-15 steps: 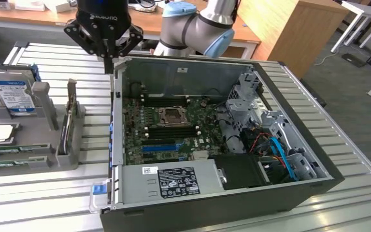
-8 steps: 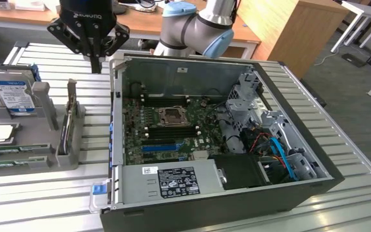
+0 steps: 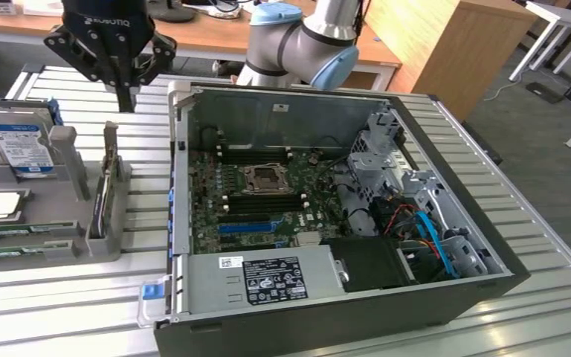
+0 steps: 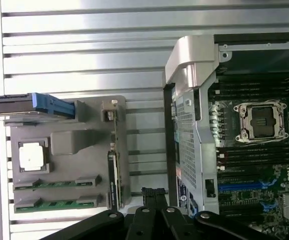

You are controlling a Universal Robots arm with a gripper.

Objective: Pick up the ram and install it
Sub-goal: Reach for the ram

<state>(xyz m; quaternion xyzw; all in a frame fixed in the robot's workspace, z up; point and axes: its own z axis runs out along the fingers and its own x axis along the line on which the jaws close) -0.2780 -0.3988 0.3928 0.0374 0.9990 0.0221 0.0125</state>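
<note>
Slatted table (image 3: pixel 553 245) bears computer case (image 3: pixel 365 327) and grey holder (image 3: pixel 102 249).

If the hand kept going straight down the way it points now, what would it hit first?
Probably the slatted table, in the gap between the gray parts holder and the computer case. The hand is shut; depth is unclear, so the upright card is possible.

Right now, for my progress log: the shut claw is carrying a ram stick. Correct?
No: the shut claw carries nothing. Both ram sticks lie in the gray holder, as the wrist view shows.
</note>
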